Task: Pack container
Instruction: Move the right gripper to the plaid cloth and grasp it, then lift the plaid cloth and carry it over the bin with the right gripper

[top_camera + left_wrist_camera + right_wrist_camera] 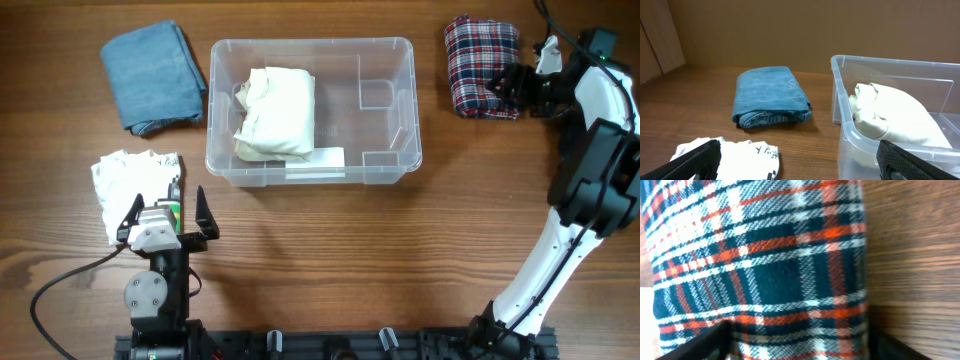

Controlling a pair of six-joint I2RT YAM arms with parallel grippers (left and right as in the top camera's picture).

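Note:
The clear container (312, 44) stands at the table's middle back with a folded cream cloth (275, 110) in its left half. In the left wrist view the container's wall (840, 100) and the cream cloth (895, 115) show at the right. My right gripper (507, 90) is at the folded plaid cloth (478, 55) at the back right. Its fingers (797, 340) are open and straddle the plaid cloth (765, 255). My left gripper (167, 212) is open and empty at the front left, beside a white printed cloth (125, 180).
A folded blue denim garment (152, 88) lies at the back left, left of the container; it also shows in the left wrist view (770, 95). The white printed cloth (745, 155) lies just ahead of the left fingers (800, 162).

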